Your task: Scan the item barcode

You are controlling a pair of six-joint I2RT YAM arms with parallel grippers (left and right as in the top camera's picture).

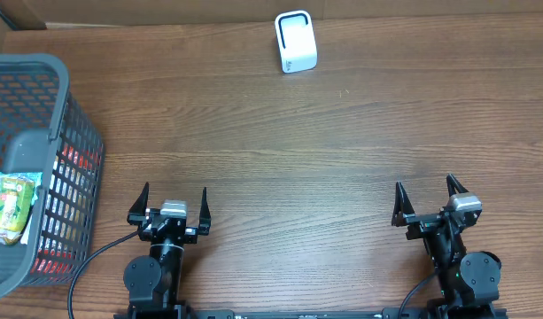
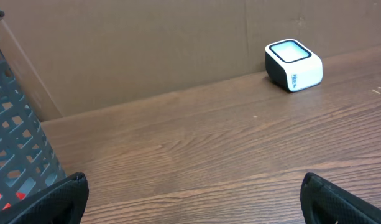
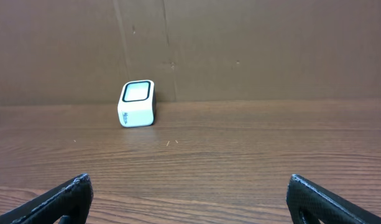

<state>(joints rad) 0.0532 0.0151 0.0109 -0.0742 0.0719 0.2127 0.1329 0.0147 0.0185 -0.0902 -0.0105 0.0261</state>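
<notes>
Green packet (image 1: pixel 11 208) lies lengthwise near-to-far in the grey basket (image 1: pixel 23 60), far left; left gripper (image 1: pixel 174 197) and right gripper (image 1: pixel 424 186) gape empty.

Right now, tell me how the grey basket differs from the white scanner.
The grey basket is large open mesh; the white scanner is small and solid. The basket sits far left, holding a green packet; the scanner stands at the far edge. Both rest on the table.

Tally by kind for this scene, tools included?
basket: 1
scanner: 1
green packet, in the basket: 1
tools: 2 (left tool, right tool, both open)
Total: 5; red items behind the mesh can't be counted.
</notes>
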